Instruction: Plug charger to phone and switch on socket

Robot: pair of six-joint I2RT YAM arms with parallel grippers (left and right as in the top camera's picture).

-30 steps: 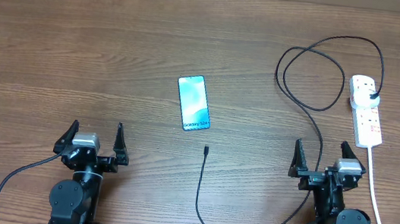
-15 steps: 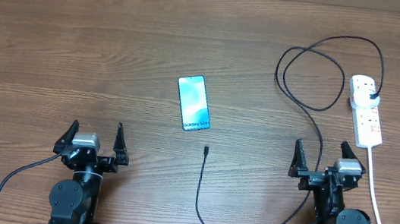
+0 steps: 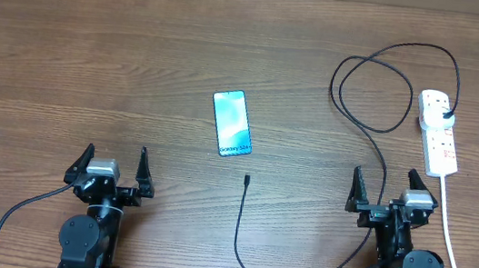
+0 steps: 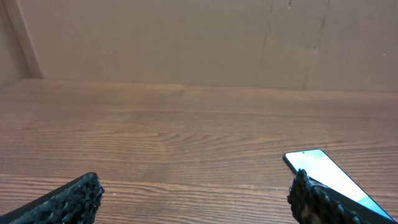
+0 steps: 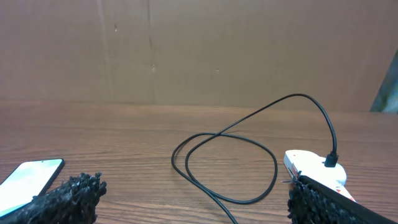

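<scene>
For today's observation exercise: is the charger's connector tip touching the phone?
Apart. The overhead view shows bare table between the connector tip and the phone.

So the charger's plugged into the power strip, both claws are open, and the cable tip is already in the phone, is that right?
Not quite. In the overhead view the charger's connector tip lies loose near the phone, apart from it, not plugged in. The rest holds: its plug sits in the socket, and the left claw and right claw are open.
</scene>
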